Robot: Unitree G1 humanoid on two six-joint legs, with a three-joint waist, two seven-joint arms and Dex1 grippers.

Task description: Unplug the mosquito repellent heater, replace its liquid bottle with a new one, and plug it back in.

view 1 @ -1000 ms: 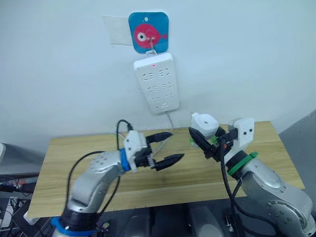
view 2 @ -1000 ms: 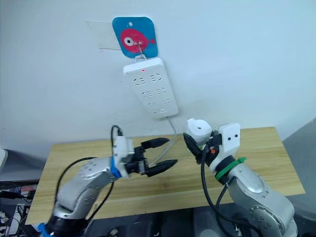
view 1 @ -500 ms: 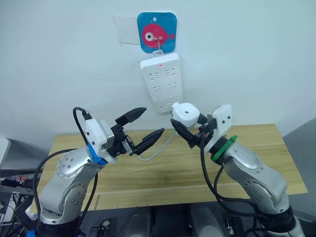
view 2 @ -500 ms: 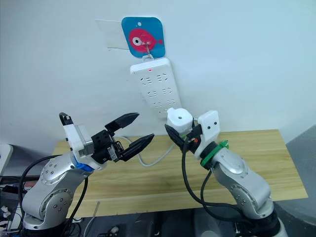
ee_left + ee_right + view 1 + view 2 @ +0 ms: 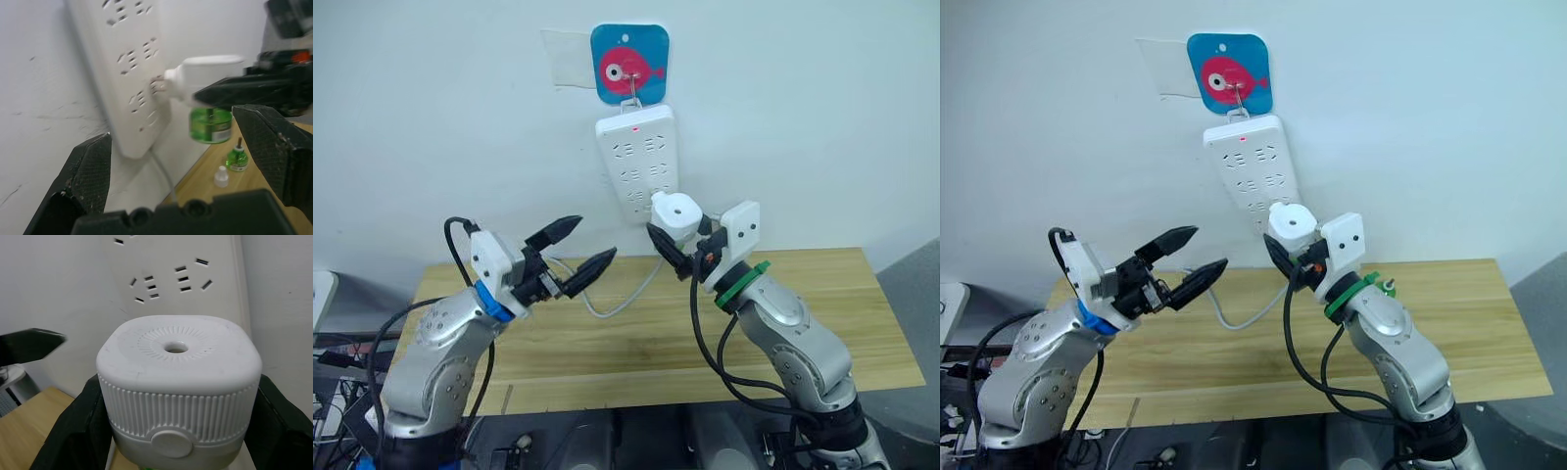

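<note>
Right pincer (image 5: 674, 245) clamped on small white rounded plastic mosquito repellent heater (image 5: 674, 212), one black finger on each ribbed side, round vent hole facing the wrist camera. Heater held up against lower part of long white power strip (image 5: 637, 162) hanging on the wall; in left wrist view prong end sits at the strip's sockets, touching or just short of seated, cannot tell which. Green translucent bottle (image 5: 211, 125) fitted under the heater, dark wick running up into the body.

Left pincer (image 5: 576, 251) wide open, holding nothing, raised above light wooden worktop (image 5: 862, 323), at 9 o'clock of the heater and well apart from it, tips aimed toward the strip.

Tiny capless green bottle with dark wick rod (image 5: 237, 158) standing upright on the worktop, at 5 o'clock below the heater in left wrist view. Small white screw cap (image 5: 221, 176) on the worktop just beside that bottle, apart from it.

Red indicator lit near top of power strip. Strip hung from hook on blue square plaque with pink fish (image 5: 628, 64). White cable (image 5: 622, 302) running from strip's lower end down onto the worktop.
</note>
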